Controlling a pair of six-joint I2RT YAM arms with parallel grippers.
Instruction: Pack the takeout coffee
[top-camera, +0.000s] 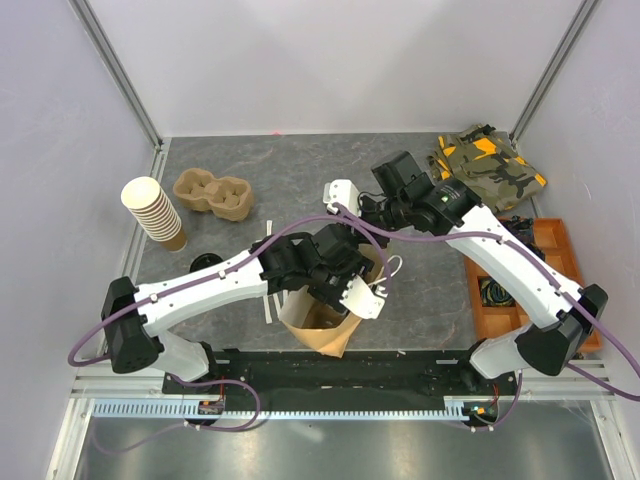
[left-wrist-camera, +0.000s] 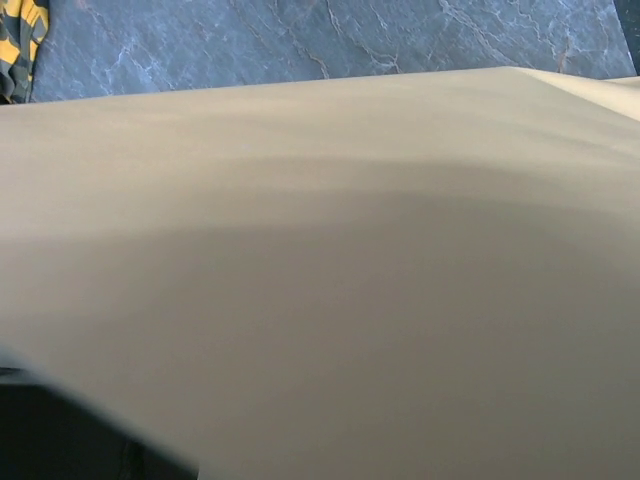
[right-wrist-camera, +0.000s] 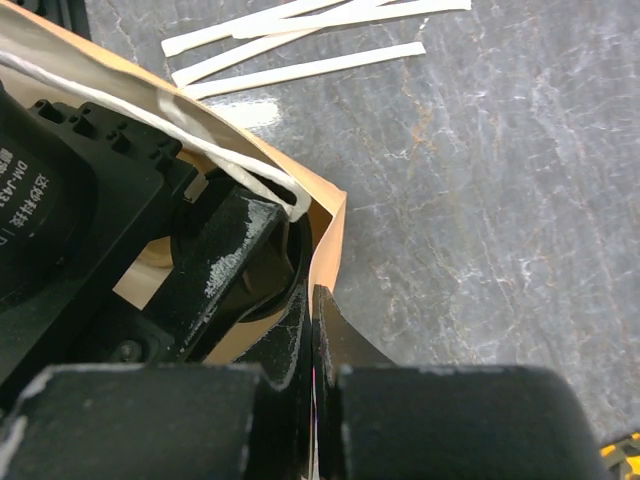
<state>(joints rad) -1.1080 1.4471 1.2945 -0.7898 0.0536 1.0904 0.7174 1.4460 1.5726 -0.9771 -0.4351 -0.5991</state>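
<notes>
The brown paper bag (top-camera: 325, 335) stands open at the near middle of the table. My right gripper (right-wrist-camera: 314, 295) is shut on the bag's far rim (right-wrist-camera: 330, 215), as also seen from above (top-camera: 368, 232). My left gripper (top-camera: 338, 275) reaches down into the bag's mouth; its fingers are hidden. In the right wrist view a scuffed black left finger (right-wrist-camera: 225, 255) sits inside the bag against a curved black edge (right-wrist-camera: 293, 262) that looks like the coffee's lid. The cup's brown body is hidden. The left wrist view shows mostly the bag's paper wall (left-wrist-camera: 320, 250).
A tall stack of brown cups (top-camera: 155, 212) and a pulp cup carrier (top-camera: 213, 195) stand at the back left. A loose black lid (top-camera: 205, 262) and white paper strips (right-wrist-camera: 300, 40) lie left of the bag. A camouflage cloth (top-camera: 488, 165) and an orange tray (top-camera: 545, 260) are on the right.
</notes>
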